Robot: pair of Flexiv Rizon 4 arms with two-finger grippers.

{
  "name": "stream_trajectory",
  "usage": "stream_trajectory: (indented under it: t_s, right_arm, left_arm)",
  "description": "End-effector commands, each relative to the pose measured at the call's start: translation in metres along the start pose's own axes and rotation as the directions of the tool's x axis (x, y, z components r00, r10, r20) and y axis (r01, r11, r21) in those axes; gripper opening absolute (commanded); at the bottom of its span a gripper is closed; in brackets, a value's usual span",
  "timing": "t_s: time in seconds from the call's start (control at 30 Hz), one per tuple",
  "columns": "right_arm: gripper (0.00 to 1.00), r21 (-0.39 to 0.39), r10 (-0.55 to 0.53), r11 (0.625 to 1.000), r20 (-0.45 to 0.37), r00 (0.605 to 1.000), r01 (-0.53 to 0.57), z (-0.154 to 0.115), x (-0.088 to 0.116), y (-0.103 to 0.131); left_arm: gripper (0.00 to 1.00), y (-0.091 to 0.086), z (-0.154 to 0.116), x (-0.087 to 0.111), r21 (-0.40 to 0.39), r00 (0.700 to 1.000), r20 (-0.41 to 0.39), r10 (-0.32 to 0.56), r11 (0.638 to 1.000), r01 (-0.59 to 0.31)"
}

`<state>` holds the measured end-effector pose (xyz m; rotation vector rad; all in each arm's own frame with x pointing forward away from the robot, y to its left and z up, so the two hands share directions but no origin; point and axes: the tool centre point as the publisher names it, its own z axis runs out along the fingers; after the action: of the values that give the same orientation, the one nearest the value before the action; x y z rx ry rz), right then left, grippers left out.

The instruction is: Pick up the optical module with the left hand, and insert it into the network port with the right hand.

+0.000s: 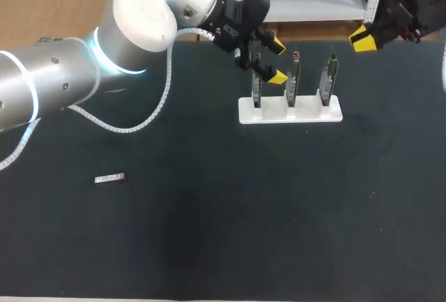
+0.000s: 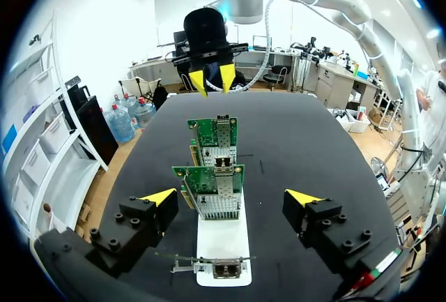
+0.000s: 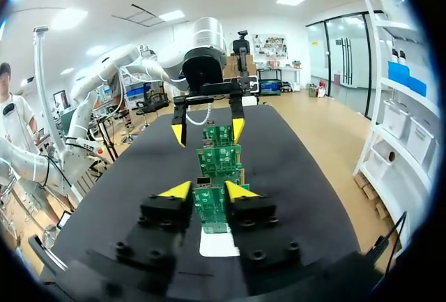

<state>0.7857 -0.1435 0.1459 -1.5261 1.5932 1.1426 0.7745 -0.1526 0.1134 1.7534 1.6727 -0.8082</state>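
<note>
Step in hand: the pick-up, judged not yet begun. The optical module (image 1: 110, 178) lies untouched on the table (image 1: 230, 232).

Module position: on the robot's left side, nearer the robot than the white holder (image 1: 306, 115), and well apart from both grippers.

Module long axis: it lies flat and runs roughly side to side, about parallel with the holder's row. Which end is the plug end is too small to tell.

Left gripper (image 1: 277, 61): its fingers are spread wide and hold nothing. It sits at the holder's left end, by the first of three upright network cards (image 1: 291, 79).

Right gripper (image 2: 212, 80): its fingers are narrow with a slight gap and hold nothing. It sits off the holder's right end, facing along the row of cards.

Next move (judgement): the left arm needs to leave the holder, cross to the module, set its fingers across the module's short width and descend to close on it.

Following step (judgement): the right gripper must receive the module with its plug end toward a card's port.
</note>
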Motion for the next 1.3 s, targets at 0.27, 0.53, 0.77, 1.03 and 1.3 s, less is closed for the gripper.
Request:
stream_trajectory:
  t_s: [0.27, 0.53, 0.77, 1.03, 1.3]
  right_arm:
    - [1.0, 0.01, -0.001, 1.0, -0.001, 1.0, 0.001, 0.001, 0.0, 0.004]
    - [1.0, 0.01, -0.001, 1.0, -0.001, 1.0, 0.001, 0.001, 0.0, 0.004]
    - [1.0, 0.01, -0.001, 1.0, -0.001, 1.0, 0.001, 0.001, 0.0, 0.004]
    - [1.0, 0.01, -0.001, 1.0, -0.001, 1.0, 0.001, 0.001, 0.0, 0.004]
    - [1.0, 0.01, -0.001, 1.0, -0.001, 1.0, 0.001, 0.001, 0.0, 0.004]
  left_arm:
    - [1.0, 0.005, -0.006, -0.002, -0.016, 1.0, 0.01, 0.006, 1.0, -0.006]
    - [1.0, 0.002, -0.041, -0.011, -0.068, 0.998, 0.002, 0.066, 0.995, -0.066]
    - [1.0, -0.006, -0.092, -0.013, -0.146, 0.987, -0.066, 0.145, 0.977, -0.153]
    - [1.0, -0.037, -0.138, 0.017, -0.201, 0.943, -0.287, 0.171, 0.951, -0.233]
    - [1.0, -0.076, -0.168, 0.064, -0.283, 0.877, -0.475, 0.073, 0.931, -0.231]
